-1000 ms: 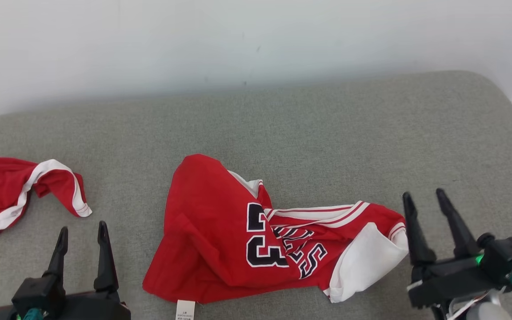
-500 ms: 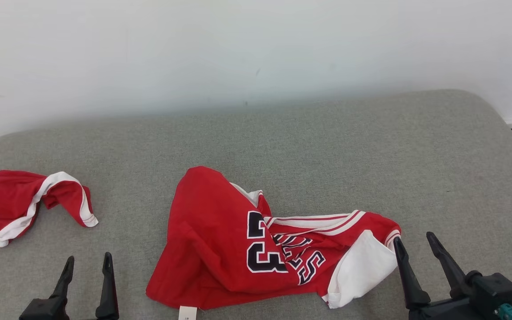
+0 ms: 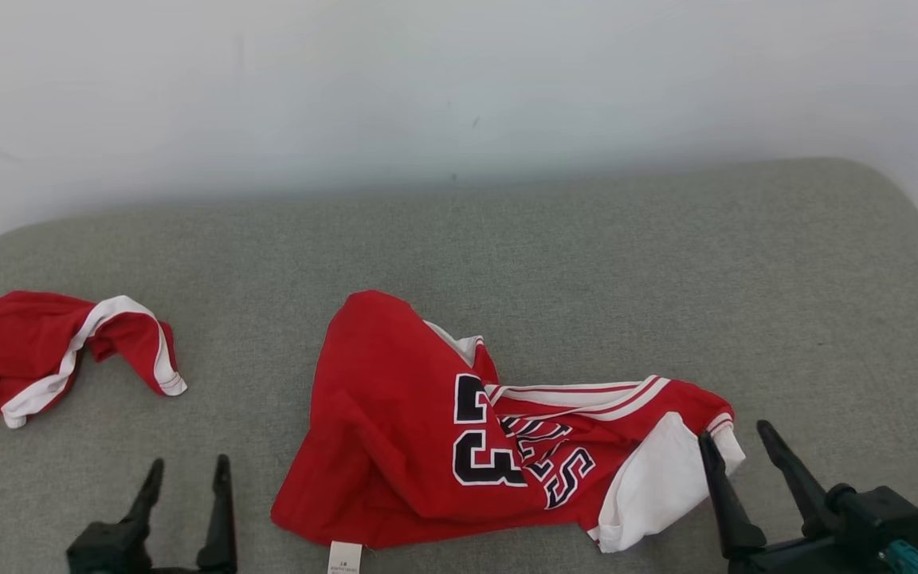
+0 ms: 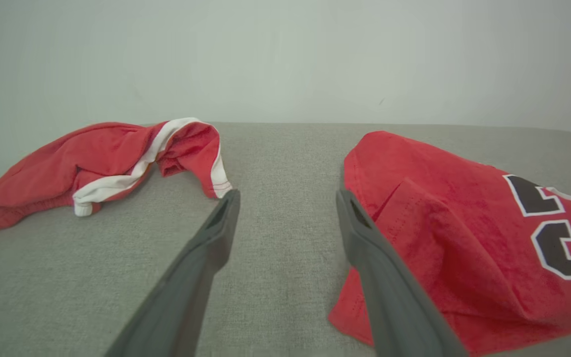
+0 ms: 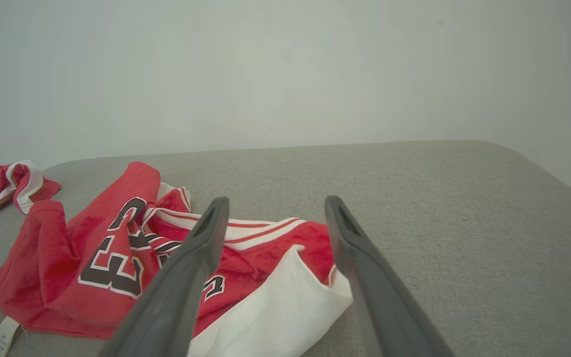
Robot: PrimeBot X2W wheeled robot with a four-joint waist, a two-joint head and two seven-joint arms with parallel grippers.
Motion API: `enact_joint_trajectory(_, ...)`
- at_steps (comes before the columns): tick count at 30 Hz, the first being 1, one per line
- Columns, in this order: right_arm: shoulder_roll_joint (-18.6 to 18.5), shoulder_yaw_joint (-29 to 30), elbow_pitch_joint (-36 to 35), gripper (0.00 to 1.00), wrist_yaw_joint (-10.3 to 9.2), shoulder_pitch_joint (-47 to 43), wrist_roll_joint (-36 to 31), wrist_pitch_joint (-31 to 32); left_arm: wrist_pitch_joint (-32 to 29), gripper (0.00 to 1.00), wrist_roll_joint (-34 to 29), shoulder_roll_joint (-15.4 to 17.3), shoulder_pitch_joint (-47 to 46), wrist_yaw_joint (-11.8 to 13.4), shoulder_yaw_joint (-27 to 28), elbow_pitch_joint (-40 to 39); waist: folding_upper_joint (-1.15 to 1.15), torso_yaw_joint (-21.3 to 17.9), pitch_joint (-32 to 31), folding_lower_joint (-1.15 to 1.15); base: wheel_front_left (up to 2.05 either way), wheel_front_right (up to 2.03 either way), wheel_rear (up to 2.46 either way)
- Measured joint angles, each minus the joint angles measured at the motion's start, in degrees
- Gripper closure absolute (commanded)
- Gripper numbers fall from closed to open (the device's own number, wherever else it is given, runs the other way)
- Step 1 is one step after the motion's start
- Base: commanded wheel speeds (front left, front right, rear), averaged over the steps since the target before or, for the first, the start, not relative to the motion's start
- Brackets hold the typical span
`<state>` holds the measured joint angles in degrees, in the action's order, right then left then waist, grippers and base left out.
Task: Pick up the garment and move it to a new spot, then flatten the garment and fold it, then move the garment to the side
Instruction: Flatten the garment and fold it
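Looking at the red jersey lying crumpled on the grey cushion, roughly mid-scene and toward the near edge, with a black number 3 and some lettering facing up. Spotting its white lining spilling out at the right end, plus a small white tag poking out from the near hem.

Also noticing a second red-and-white garment sitting bunched up well off to the left, clearly apart from the jersey.

Catching the left gripper hovering at the near left, fingers spread and gripping nothing, pointing into the bare gap between the two garments. In the left wrist view, seeing its right finger crossing in front of the jersey's left edge, but not managing to tell about actual contact.

Finding the right gripper sitting at the jersey's right end, fingers spread wide too, nothing pinched, left fingertip lining up right at the white lining. Touching or just in front, honestly not telling.

Getting a plain white wall running behind the cushion's far edge.
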<state>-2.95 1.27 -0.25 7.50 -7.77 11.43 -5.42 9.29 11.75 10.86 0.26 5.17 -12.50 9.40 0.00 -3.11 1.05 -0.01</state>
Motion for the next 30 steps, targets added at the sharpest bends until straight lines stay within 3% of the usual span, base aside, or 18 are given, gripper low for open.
enact_joint_trajectory(12, -6.05, -3.91, 1.87, 0.00, 0.00, 3.01, 0.83, 11.51, -14.60, 0.00, 4.67, -1.25, -2.54, -5.77, -4.72, 3.30, 0.00, 1.12, 4.57, 0.01, 0.00, 0.00, 0.00)
enact_joint_trajectory(29, -11.33, -8.14, 6.56, 0.00, 0.00, 11.53, 2.19, 16.08, -19.17, 0.00, 7.38, -0.87, -8.32, -8.26, -5.55, 7.36, 0.00, 2.03, 11.97, 0.01, 0.00, 0.00, 0.00)
enact_joint_trajectory(30, -11.40, -8.25, 6.66, 0.11, 0.00, 11.73, 2.32, 16.05, -19.49, 0.15, 7.95, -0.93, -8.57, -8.43, -5.65, 7.47, 0.00, 2.05, 12.20, 0.02, 0.00, 0.00, 0.00)
